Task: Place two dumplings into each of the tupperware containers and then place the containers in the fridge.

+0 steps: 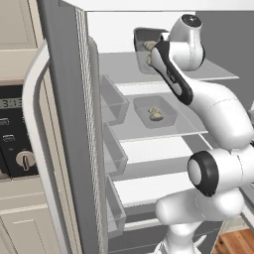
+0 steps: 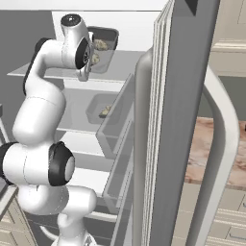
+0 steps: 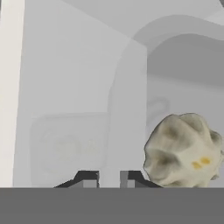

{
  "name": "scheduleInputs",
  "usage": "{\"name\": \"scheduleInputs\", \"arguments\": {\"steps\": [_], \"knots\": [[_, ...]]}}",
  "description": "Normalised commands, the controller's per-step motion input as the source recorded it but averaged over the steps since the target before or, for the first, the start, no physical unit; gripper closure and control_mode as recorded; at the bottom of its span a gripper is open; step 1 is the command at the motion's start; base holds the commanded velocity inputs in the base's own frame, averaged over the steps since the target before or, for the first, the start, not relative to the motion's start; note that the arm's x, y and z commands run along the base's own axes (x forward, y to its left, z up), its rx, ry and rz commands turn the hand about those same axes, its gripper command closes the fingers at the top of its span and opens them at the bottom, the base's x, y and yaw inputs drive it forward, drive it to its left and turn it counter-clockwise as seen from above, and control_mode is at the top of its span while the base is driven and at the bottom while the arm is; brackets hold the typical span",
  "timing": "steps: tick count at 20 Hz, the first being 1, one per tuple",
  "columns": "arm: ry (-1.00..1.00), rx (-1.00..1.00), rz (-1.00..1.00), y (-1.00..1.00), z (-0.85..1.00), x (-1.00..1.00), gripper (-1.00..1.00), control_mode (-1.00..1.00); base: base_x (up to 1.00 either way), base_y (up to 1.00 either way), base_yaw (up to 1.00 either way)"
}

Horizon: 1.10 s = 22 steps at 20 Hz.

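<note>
Reaching into the open fridge [image 1: 149, 144], my white arm runs up from the lower right of the left base view to the upper shelf, where one tupperware container [image 1: 145, 42] is held tilted in my gripper above that shelf with dumplings [image 1: 149, 46] showing inside it. A second container [image 1: 155, 112] rests on the shelf below, nearer the front, also holding dumplings [image 1: 156, 114].

In the right base view my wrist covers the near edge of the upper container [image 2: 106, 42], pale dumplings [image 2: 101, 45] visible just beyond it; the lower container [image 2: 98, 109] sits on the middle shelf, well below my hand.

In the hand view my gripper [image 3: 109, 177] has its two dark fingertips almost together — nearly closed, with only the container's thin translucent wall rising between them. One speckled dumpling [image 3: 183, 151] lies just right of the fingertips, inside the tub. I judge only the lower tub is placed, so I must set the upper one down and release it before backing away from that wall.
</note>
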Motion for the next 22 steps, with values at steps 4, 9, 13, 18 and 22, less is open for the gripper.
{"name": "scheduleInputs", "arguments": {"steps": [4, 9, 13, 18, 22], "knots": [[0.00, 0.00, 0.00, 0.00, 0.00, 0.45, -1.00, -1.00, 0.00, 0.00, 0.00], [0.00, 0.00, 0.00, 0.03, 0.00, 0.13, -1.00, -1.00, 0.00, 0.00, 0.00], [-0.09, 0.00, 0.00, 0.00, 0.00, 0.00, -1.00, -1.00, 0.00, 0.00, 0.00], [-0.33, 0.00, 0.00, 0.00, 0.00, -0.21, -1.00, -1.00, 0.00, 0.00, 0.00], [-0.41, 0.02, 0.00, 0.00, 0.05, -0.39, -1.00, -1.00, 0.00, 0.00, 0.00]]}}
